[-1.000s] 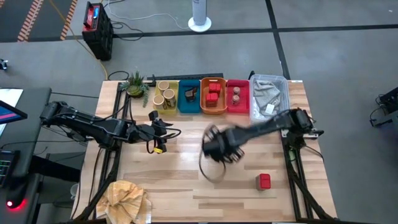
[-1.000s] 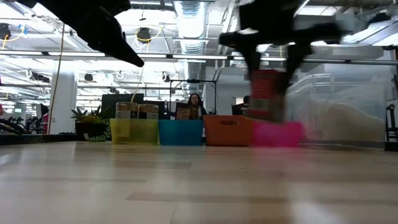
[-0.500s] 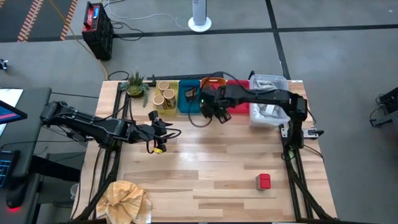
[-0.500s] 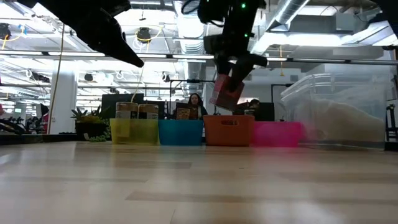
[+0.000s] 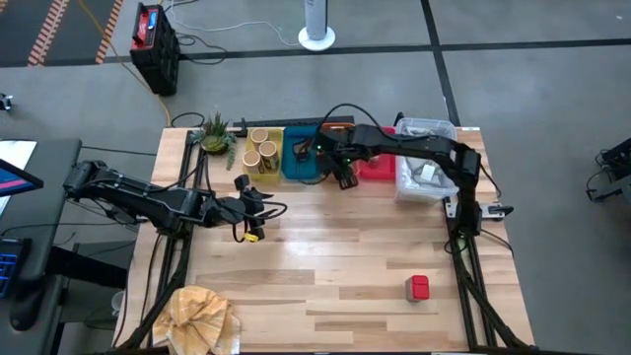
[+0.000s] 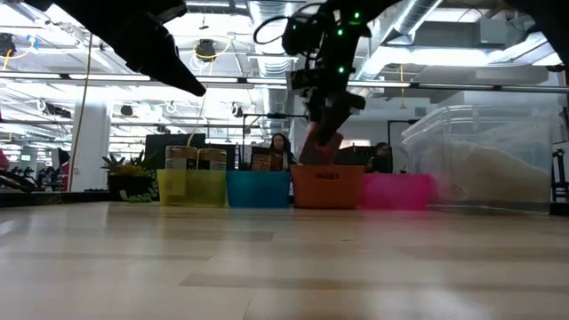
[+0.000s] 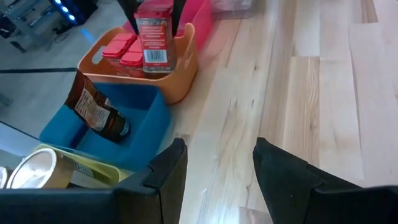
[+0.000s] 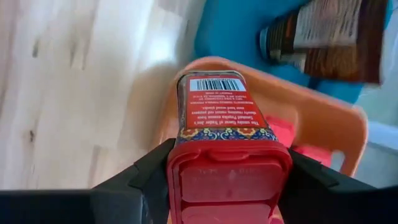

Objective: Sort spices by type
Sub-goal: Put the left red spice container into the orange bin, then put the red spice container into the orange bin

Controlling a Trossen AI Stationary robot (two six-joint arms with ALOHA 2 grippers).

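- The table (image 5: pixel 325 256) carries a far row of trays: yellow tray (image 5: pixel 260 156) with three round tubs (image 5: pixel 258 147), blue tray (image 5: pixel 301 158) with a dark-tan packet (image 7: pixel 94 113), orange tray (image 7: pixel 149 76) with red packs (image 7: pixel 124 51), and pink tray (image 5: pixel 379 166).
- The right arm reaches left across the far row; a second ago it was over mid-table, and half a second ago just short of the trays.
- The left arm waits raised at the table's left, unmoved; the left gripper (image 7: pixel 217 168) has its fingers parted with nothing between them.
- The right gripper (image 8: pixel 227 180) is closed on a red pack (image 8: pixel 221 124), held just above the orange tray; this pack rode higher half a second ago.
- The held pack shows a barcode and lines of white print, too small to read, above a patterned blue band and a red lid.
- The packet's label print cannot be read.
- Another red pack (image 5: pixel 419 287) lies alone on the near right of the table, where it lay before.
- A crumpled cloth (image 5: pixel 202 316) sits at the near left corner.
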